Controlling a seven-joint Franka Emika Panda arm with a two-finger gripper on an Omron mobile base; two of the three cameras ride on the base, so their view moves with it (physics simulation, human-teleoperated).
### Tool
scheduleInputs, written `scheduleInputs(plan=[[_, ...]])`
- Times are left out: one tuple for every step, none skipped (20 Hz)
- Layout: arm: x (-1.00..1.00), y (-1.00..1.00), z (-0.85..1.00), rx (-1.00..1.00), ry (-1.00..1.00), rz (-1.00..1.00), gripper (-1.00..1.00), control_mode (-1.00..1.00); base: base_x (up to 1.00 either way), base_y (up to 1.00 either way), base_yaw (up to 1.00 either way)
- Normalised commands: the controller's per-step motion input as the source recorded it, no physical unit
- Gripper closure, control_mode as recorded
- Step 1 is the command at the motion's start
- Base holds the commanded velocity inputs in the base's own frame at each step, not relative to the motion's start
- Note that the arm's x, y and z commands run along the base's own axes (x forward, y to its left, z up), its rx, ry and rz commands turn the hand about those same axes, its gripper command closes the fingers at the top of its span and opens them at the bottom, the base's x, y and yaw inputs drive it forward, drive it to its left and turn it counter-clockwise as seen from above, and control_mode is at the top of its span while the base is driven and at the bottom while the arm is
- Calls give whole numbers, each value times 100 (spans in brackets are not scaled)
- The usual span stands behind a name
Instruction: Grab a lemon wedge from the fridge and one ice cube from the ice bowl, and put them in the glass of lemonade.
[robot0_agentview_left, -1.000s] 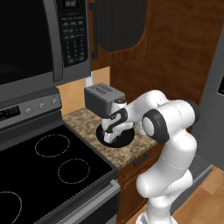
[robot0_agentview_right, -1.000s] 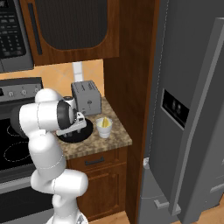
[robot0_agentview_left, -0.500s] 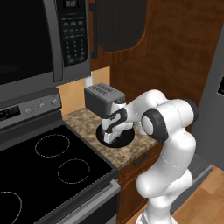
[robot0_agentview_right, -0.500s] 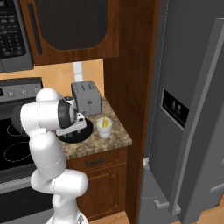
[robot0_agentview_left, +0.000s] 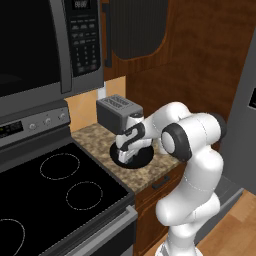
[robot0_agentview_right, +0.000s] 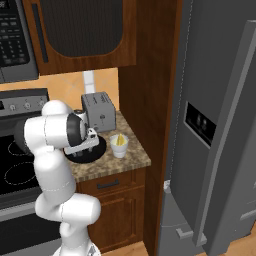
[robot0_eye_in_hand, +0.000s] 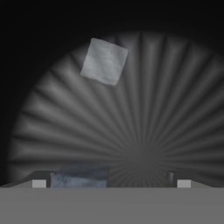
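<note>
end effector (robot0_agentview_left: 125, 154) spread wide, down in ice bowl (robot0_agentview_left: 145, 156) | ice cube (robot0_eye_in_hand: 104, 61) lies ahead | second cube (robot0_eye_in_hand: 79, 176) between fingers

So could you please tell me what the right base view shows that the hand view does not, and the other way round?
The right base view alone shows the glass of lemonade with a yellow piece in it, the toaster behind it, and the grey fridge to the right. The hand view alone shows the ribbed inside of the ice bowl with two ice cubes: one lying apart, another low between the open jaws. Both show the black ice bowl.
</note>
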Motion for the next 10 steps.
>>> scheduleInputs(plan=[[0, 0, -1, 0, 0, 0, -100, -100, 0, 0, 0], [0, 0, -6, 0, 0, 0, -100, -100, 0, 0, 0], [0, 0, -10, 0, 0, 0, 100, -100, 0, 0, 0], [0, 0, -11, 0, 0, 0, 100, -100, 0, 0, 0], [0, 0, -4, 0, 0, 0, 100, -100, 0, 0, 0], [0, 0, -1, 0, 0, 0, 100, -100, 0, 0, 0], [0, 0, 0, 0, 2, 0, 100, -100, 0, 0, 0], [0, 0, 0, 0, 1, 0, 100, -100, 0, 0, 0], [0, 0, 0, 0, 0, 0, 100, -100, 0, 0, 0], [0, 0, 0, 0, 0, 0, 100, -100, 0, 0, 0]])
